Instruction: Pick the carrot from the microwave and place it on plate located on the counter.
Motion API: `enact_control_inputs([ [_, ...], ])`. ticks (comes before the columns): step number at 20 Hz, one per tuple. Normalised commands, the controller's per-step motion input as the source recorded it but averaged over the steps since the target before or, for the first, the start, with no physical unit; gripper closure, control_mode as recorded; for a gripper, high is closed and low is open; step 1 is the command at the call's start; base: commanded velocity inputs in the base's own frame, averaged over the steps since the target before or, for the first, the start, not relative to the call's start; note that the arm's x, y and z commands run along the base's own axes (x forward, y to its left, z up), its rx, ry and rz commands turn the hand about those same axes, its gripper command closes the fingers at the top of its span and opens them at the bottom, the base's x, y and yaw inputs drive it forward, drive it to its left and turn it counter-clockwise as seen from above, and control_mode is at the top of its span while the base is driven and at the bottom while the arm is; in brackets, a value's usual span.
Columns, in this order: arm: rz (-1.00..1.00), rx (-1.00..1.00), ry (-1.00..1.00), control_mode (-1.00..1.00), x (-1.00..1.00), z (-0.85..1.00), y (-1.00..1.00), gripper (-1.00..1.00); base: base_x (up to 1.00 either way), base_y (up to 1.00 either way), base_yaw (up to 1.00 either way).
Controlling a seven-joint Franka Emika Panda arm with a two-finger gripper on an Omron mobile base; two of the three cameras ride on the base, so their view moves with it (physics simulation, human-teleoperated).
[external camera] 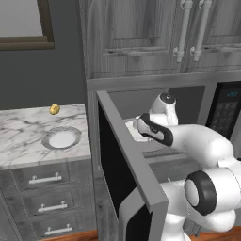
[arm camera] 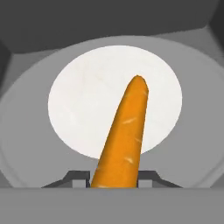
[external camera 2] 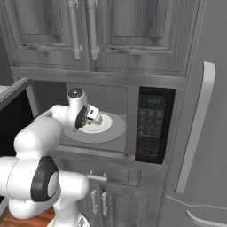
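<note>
Inside the grey box-shaped microwave [external camera 2: 111, 111], the pincer [arm camera: 114, 183] is clamping the slim, tapered orange carrot [arm camera: 124, 142] above a smooth white plate [arm camera: 78, 100], the white arm reaching forward.

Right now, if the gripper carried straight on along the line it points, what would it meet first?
The carrot: in the hand view it rises right between the gripper fingertips. Whether it is gripped already is unclear. Beyond it lies the white plate on the turntable inside the microwave.
</note>
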Motion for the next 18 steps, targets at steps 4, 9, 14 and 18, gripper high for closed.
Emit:
enact_control_inputs([
  [4,0.11,-0.02,-0.05,-1.0,-1.0,0.15,0.0,1.0,0.0,0.0,0.0],
  [9,0.03,-0.02,-0.11,-1.0,-0.97,0.32,0.0,1.0,0.0,0.0,0.0],
  [14,0.09,-0.02,-0.02,-1.0,-0.83,0.56,-0.25,1.0,0.0,0.0,0.0],
  [18,0.07,-0.06,0.0,-1.0,-0.73,0.58,-0.29,1.0,0.0,0.0,0.0],
])
